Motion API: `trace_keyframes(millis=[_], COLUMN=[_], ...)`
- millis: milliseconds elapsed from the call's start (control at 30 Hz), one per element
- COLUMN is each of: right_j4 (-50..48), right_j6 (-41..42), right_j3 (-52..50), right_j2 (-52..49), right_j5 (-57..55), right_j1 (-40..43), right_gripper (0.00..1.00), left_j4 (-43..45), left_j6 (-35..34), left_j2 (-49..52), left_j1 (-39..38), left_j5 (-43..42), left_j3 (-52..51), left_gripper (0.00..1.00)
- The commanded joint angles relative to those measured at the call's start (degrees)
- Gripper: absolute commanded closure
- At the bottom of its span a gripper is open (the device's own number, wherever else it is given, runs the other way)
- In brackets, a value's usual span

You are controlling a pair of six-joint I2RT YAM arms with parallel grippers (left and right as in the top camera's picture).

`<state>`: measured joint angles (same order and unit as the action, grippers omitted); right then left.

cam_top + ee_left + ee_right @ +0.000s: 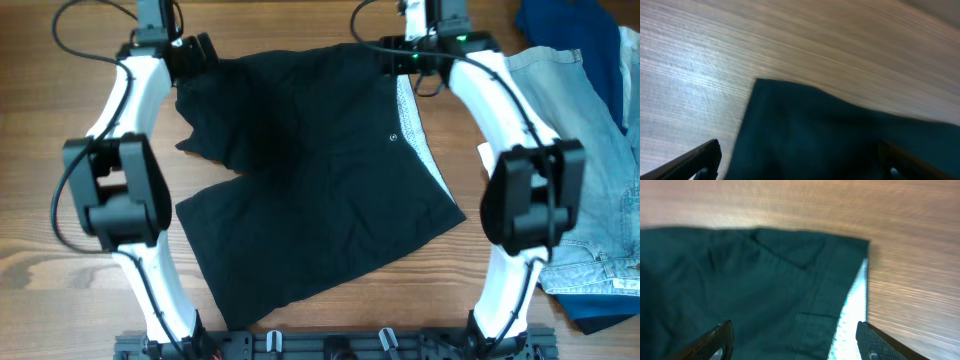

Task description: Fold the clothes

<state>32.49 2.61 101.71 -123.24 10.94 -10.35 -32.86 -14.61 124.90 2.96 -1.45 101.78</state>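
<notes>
The black shorts [310,190] lie spread on the wooden table, waist toward the right with white lining [415,130] showing and a small button [394,138]. My left gripper [195,52] is open over the far left corner of the shorts; its fingers straddle the dark cloth [805,135] in the left wrist view. My right gripper [400,55] is open over the far right waist corner; in the right wrist view its fingers straddle the waistband [790,295] and the white lining [852,315].
Pale blue denim [590,170] lies at the right edge, with a dark blue garment [570,25] at the far right corner. Bare wood table [40,200] lies left of the shorts. The arm bases stand at the near edge.
</notes>
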Motion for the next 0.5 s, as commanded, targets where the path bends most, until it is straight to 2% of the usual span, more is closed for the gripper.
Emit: trace_keyframes(millis=[0, 200, 467], right_j4=[-2.0, -3.1, -1.3], right_j6=[-4.3, -5.0, -1.8], right_j3=[-0.2, -0.2, -0.2], right_j2=[-5.7, -10.5, -13.6], right_j5=[0.8, 0.7, -4.5], right_j1=[-1.1, -1.4, -1.2], right_gripper=[0.21, 0.21, 0.21], left_j4=[-5.4, -13.7, -14.4], left_j6=[0.9, 0.9, 0.9], left_j2=[-8.8, -9.6, -8.6], left_j1=[-1.0, -4.4, -9.1], left_j5=[-9.5, -10.9, -10.4], left_j3=[2.5, 2.4, 2.3], left_gripper=[0.00, 0.00, 0.00])
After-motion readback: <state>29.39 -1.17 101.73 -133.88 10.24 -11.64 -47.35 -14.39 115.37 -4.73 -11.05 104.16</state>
